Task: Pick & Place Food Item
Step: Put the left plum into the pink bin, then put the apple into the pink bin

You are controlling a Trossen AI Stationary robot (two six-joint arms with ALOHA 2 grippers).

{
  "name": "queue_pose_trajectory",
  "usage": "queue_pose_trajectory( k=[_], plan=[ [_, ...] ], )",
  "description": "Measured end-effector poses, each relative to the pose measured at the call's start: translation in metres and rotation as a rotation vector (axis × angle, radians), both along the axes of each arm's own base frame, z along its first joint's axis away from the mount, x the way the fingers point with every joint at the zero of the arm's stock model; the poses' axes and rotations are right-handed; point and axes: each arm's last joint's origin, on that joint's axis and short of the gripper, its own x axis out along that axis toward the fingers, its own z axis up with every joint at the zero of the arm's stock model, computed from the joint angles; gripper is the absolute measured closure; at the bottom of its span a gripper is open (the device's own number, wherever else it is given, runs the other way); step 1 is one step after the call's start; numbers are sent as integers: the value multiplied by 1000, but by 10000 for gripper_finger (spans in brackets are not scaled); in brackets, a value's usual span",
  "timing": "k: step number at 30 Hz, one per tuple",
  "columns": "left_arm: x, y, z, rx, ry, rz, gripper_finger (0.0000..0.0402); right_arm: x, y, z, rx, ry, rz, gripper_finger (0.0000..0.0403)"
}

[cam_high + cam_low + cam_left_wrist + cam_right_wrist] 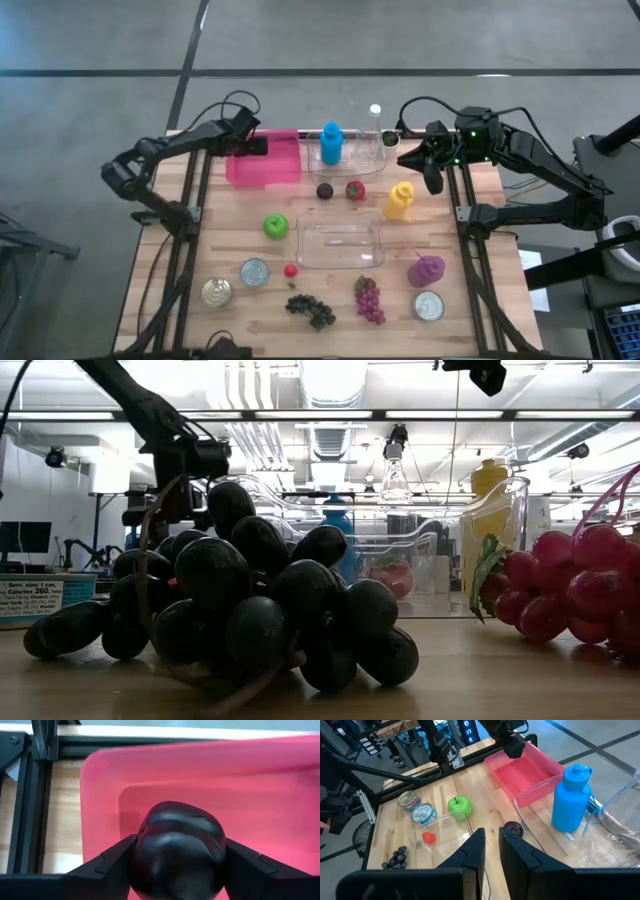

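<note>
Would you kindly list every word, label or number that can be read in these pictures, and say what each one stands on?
Nothing can be read with confidence.
White card at the table's edge in the low view: printed lines, too blurred to read.
Tin cans: no label text legible.
Blue bottle: no visible text.

High overhead, low table-level; both share black grapes (311, 309) close-up.

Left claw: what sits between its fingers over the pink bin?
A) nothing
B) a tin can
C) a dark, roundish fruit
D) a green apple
C: in the left wrist view the left claw has both fingers against a dark, roundish fruit above the pink bin; the green apple lies on the table.
</note>
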Motion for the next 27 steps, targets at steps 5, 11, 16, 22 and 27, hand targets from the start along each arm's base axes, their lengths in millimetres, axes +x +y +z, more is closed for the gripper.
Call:
queue_pose_trajectory(
  k=[5, 11, 16, 22, 27],
  plan=[
    [1, 2, 1, 19, -14, 4, 118, 0, 0, 0, 0, 0, 0, 351],
    [0, 3, 1, 20, -14, 6, 85, 0, 0, 0, 0, 0, 0, 351],
    [0, 2, 1, 21, -15, 6, 62, 0, 0, 0, 0, 0, 0, 351],
    [-1, -1, 17, 19, -27, -114, 48, 0, 0, 0, 0, 0, 0, 351],
    [0, -12, 46, 23, -161, -275, 42, 0, 0, 0, 0, 0, 0, 351]
  ],
)
